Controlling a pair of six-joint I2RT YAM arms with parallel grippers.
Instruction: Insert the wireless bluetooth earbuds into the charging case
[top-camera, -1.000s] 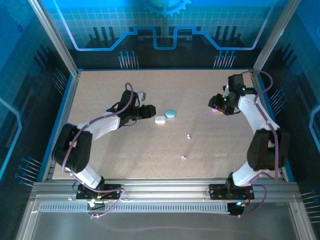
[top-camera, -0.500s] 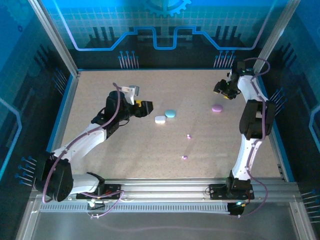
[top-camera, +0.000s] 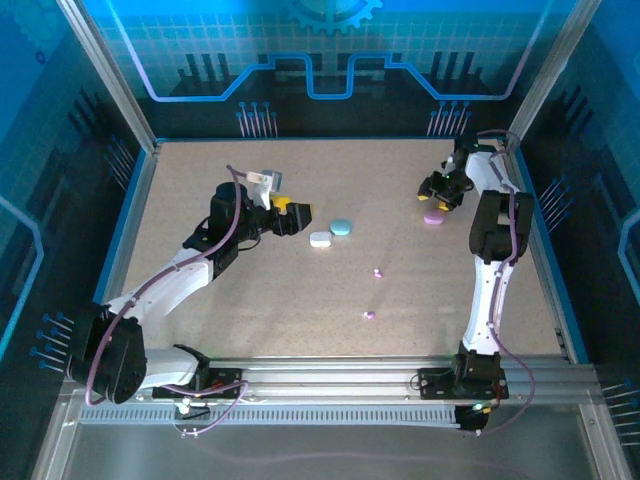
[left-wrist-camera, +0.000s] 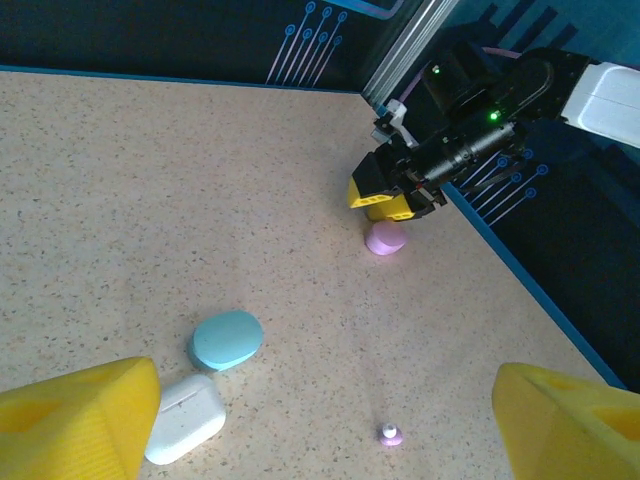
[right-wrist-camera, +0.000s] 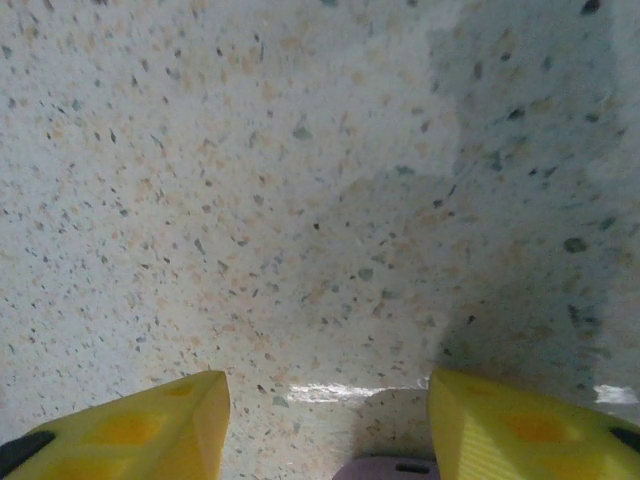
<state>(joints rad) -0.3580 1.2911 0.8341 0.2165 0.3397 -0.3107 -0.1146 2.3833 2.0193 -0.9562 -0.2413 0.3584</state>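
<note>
At two o'clock on the bench (top-camera: 200, 190), the right fingers (top-camera: 437, 196) hang spread at the purple case (top-camera: 433, 216) without clamping it, while the left fingers (top-camera: 293, 212), wide apart and empty, face the white case (top-camera: 320, 239) and blue case (top-camera: 342, 228). It looks like the reach before any grasp: the earbuds (top-camera: 378, 272) lie loose at five o'clock of centre, and the purple case is to be gripped next. The right wrist view puts that case's edge between its own fingers, whereas the left wrist view shows it lying on the bench just under them.

A robot lab cell: aluminium frame (top-camera: 105, 70), blue circuit-print walls (top-camera: 200, 40), speckled table (top-camera: 250, 290).
</note>
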